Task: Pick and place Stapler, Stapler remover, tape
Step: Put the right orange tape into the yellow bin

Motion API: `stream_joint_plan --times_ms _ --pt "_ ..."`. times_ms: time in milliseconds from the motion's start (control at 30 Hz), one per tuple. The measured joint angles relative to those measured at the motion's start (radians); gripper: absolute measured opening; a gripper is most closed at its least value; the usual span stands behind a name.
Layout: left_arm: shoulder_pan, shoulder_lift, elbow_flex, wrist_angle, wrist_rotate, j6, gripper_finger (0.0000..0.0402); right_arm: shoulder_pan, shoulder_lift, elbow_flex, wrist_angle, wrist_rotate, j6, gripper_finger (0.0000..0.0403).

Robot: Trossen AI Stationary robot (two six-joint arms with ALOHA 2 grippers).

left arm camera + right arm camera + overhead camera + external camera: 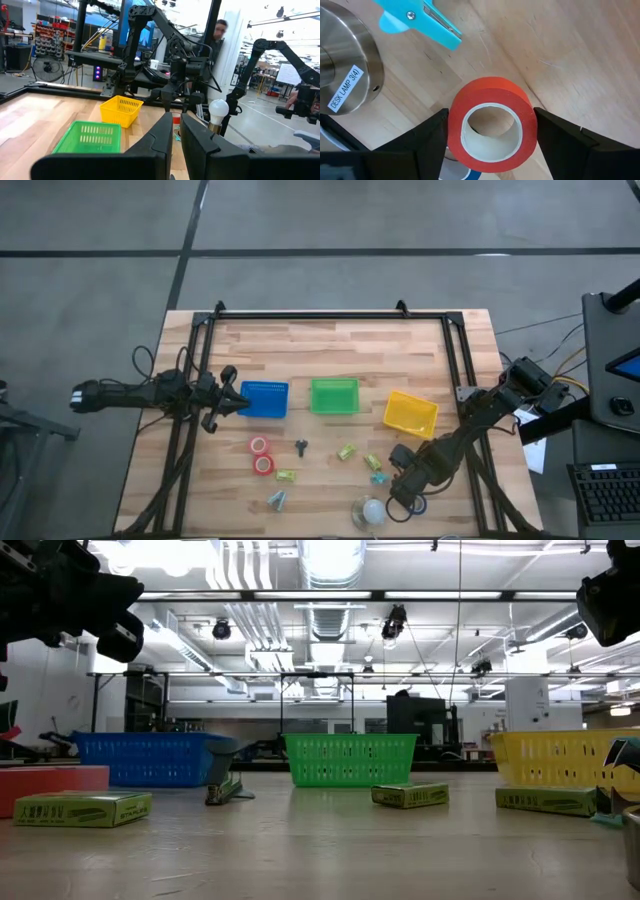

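Observation:
My right gripper [405, 490] is near the table's front right and is shut on a red tape roll with a pale core [492, 125]. A dark blue roll [416, 505] lies just below it and shows in the right wrist view [465, 173]. Two more red rolls [259, 445] [264, 465] lie flat at front left. The dark stapler [301, 446] rests on the table and shows in the low view [225, 788]. A teal stapler remover [420, 17] lies beside the lamp. My left gripper [235, 402] is shut and empty, level, beside the blue basket [265, 398]. My right gripper pinches the red roll's outer round wall [451, 127] between its two fingers, one on each side. The roll's open core faces the wrist camera. The roll is clear of the table.
A green basket [334, 395] and a yellow basket [411, 413] stand in a row with the blue one. A desk lamp with a steel base [342, 70] and a white bulb [370, 510] stands close to my right gripper. Staple boxes [346, 452] [286, 476] lie about.

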Motion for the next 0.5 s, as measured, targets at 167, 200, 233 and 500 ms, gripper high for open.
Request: stream_joint_plan --times_ms 167,200,233,500 --pt "0.0 0.0 0.0 0.0 0.0 0.0 0.0042 0.002 0.0 0.0 -0.007 -0.001 -0.005 0.0262" --pt "0.0 0.0 0.0 0.0 0.0 0.0 0.0042 0.005 0.0 0.0 -0.009 -0.002 -0.009 0.0263" --pt "0.0 0.0 0.0 0.0 0.0 0.0 0.0042 0.005 -0.002 0.0 -0.012 -0.012 -0.014 0.0264" --pt "0.0 0.0 0.0 -0.001 0.0 0.0 0.0042 0.005 -0.051 0.0 -0.019 -0.045 -0.058 0.0262"
